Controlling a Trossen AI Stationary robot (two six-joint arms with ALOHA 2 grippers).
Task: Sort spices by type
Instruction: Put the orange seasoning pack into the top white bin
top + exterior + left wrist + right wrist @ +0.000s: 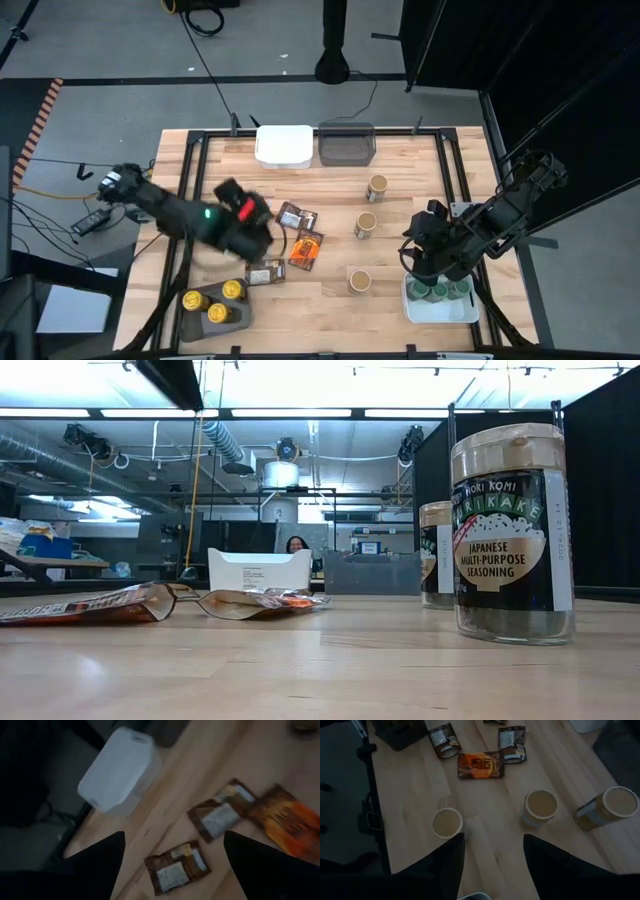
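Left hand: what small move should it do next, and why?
Probably lower the left hand onto the brown packet that lies below its open fingers: the hand is empty, and the packets lie unsorted on the table.

**Desk layout**

Three tan-lidded round jars (365, 225) stand in a line right of centre. Flat brown and orange packets (298, 232) lie mid-desk. White rectangular tray (284, 146) and grey rectangular tray (346, 145) sit side by side at the far edge.
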